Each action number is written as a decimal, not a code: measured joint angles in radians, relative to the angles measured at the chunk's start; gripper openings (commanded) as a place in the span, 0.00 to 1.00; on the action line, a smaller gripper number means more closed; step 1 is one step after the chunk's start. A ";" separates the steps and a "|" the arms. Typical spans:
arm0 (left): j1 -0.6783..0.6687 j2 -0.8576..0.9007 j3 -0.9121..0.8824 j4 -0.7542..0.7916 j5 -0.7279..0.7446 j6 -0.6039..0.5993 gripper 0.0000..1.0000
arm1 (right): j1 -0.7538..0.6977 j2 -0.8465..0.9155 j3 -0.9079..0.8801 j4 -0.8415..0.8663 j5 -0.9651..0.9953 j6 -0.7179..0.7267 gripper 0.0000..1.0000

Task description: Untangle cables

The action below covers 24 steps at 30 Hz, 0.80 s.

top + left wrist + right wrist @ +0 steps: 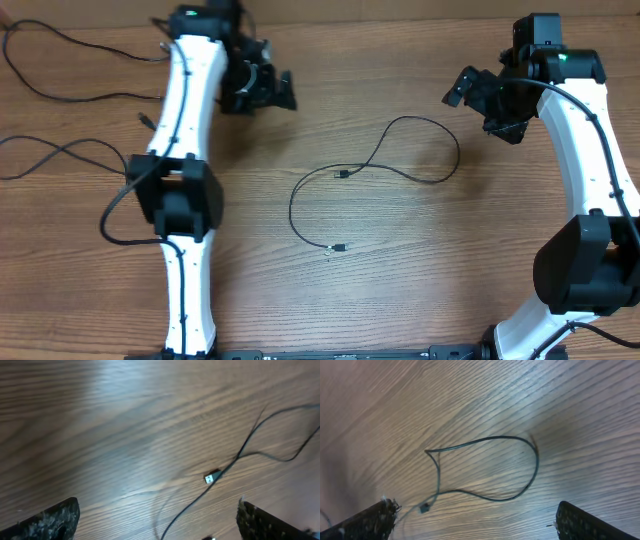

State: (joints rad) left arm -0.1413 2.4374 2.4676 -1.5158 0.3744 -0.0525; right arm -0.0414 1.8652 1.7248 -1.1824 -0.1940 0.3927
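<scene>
A thin black cable [300, 195] lies on the wooden table [400, 290] in the middle. It makes a loop at the right [455, 150] and crosses itself near one plug [342, 174]. The other plug [340, 247] lies nearer the front. My left gripper [272, 90] is open and empty, above the table to the cable's far left. My right gripper [482, 106] is open and empty, to the loop's far right. The left wrist view shows a plug [212, 477] between the open fingers [157, 527]. The right wrist view shows the loop [532, 467], a plug [424, 507] and the open fingers [480, 525].
Other black cables lie at the table's left edge, one at the far left [60, 95] and one lower [50, 155], running to the left arm [180, 190]. The right arm [590, 180] stands along the right side.
</scene>
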 measured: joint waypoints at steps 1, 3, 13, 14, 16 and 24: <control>-0.024 0.000 0.000 -0.002 -0.021 0.000 1.00 | 0.000 0.000 0.000 -0.008 0.021 -0.025 1.00; -0.064 0.000 0.000 -0.009 -0.060 -0.012 1.00 | 0.000 0.000 0.000 -0.012 0.069 -0.076 1.00; -0.100 0.000 0.000 -0.002 -0.150 -0.126 1.00 | 0.003 0.000 -0.138 0.182 0.034 -0.393 0.88; -0.100 0.000 0.000 -0.005 -0.152 -0.130 1.00 | 0.004 0.001 -0.163 0.219 0.026 -0.414 0.87; -0.094 0.000 0.000 -0.012 -0.156 -0.134 1.00 | 0.007 0.003 -0.203 0.278 0.017 -0.442 0.88; -0.093 0.000 0.000 -0.022 -0.167 -0.136 1.00 | 0.010 0.010 -0.355 0.519 0.005 -0.527 0.87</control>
State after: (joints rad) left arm -0.2340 2.4374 2.4676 -1.5375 0.2070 -0.1886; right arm -0.0319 1.8748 1.3701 -0.6636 -0.1886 -0.1341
